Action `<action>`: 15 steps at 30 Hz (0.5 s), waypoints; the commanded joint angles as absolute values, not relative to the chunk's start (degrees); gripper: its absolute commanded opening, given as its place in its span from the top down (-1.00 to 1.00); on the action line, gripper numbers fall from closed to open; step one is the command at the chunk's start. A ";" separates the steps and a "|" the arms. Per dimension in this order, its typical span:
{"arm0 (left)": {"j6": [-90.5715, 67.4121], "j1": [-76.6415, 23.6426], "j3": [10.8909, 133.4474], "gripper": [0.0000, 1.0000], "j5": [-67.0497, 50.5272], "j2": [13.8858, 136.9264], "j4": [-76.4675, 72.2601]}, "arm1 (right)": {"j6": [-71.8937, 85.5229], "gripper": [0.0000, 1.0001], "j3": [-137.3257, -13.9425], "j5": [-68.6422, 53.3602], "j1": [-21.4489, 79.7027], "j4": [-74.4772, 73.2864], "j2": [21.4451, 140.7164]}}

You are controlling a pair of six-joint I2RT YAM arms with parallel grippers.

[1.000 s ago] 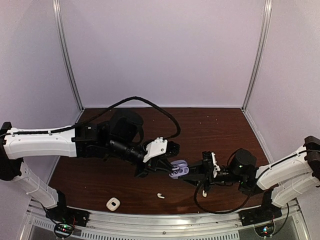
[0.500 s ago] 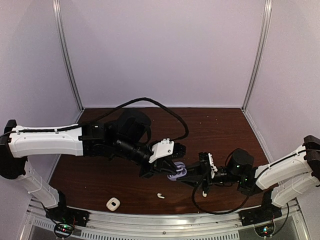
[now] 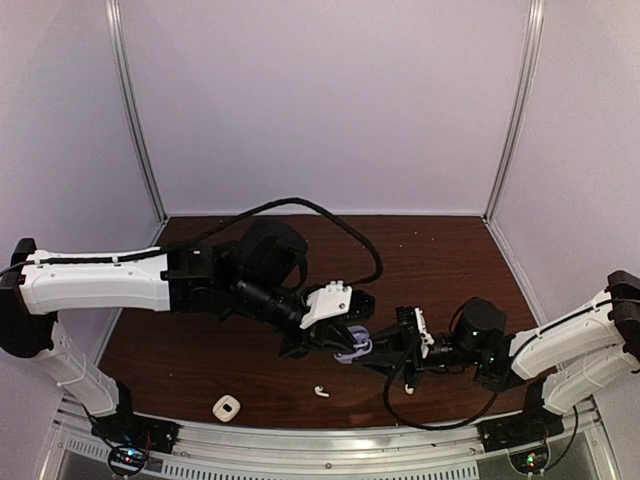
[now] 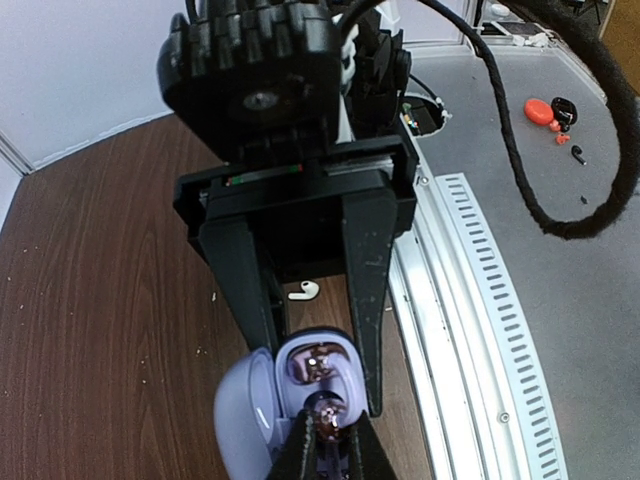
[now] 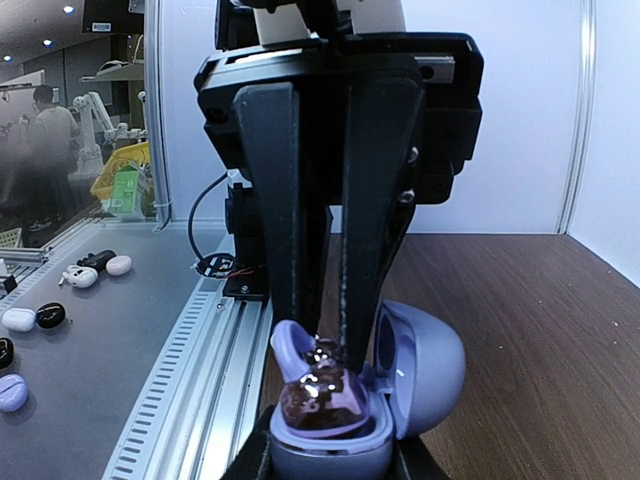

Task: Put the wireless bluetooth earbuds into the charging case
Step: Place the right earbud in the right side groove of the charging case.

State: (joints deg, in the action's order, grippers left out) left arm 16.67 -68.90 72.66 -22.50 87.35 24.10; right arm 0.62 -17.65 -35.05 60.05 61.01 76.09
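Note:
The lilac charging case (image 3: 352,349) stands open, lid (image 5: 425,365) tipped back. My right gripper (image 5: 330,462) is shut on the case's base from the right, its black fingers (image 4: 365,290) on either side. My left gripper (image 4: 328,447) is shut on a dark purple earbud (image 4: 329,420) and holds it at the case's near socket, touching the rim. A second dark purple earbud (image 4: 312,362) sits in the other socket. In the right wrist view the glossy earbuds (image 5: 322,392) fill the case mouth under the left fingers (image 5: 372,210). Two white stemmed earbuds lie on the table.
A small white case (image 3: 226,406) lies near the front left of the wooden table (image 3: 440,260). A slotted aluminium rail (image 4: 470,300) runs along the near edge. A black cable (image 3: 300,205) loops over the left arm. White walls enclose the sides and back.
The left gripper has moved right and down with the dark earbud onto the open case. The right gripper and case have shifted slightly left to meet it.

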 commanded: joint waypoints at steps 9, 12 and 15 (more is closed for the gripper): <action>17.31 -69.17 75.70 0.80 -19.90 89.84 25.51 | 0.78 1.00 -18.11 -36.47 60.88 62.93 74.27; 17.76 -69.16 75.41 0.68 -20.12 89.75 25.58 | 0.78 1.00 -18.02 -36.41 60.91 63.11 74.40; 17.82 -69.17 75.56 0.59 -19.47 89.44 25.53 | 0.97 1.00 -17.93 -36.39 60.92 63.36 74.44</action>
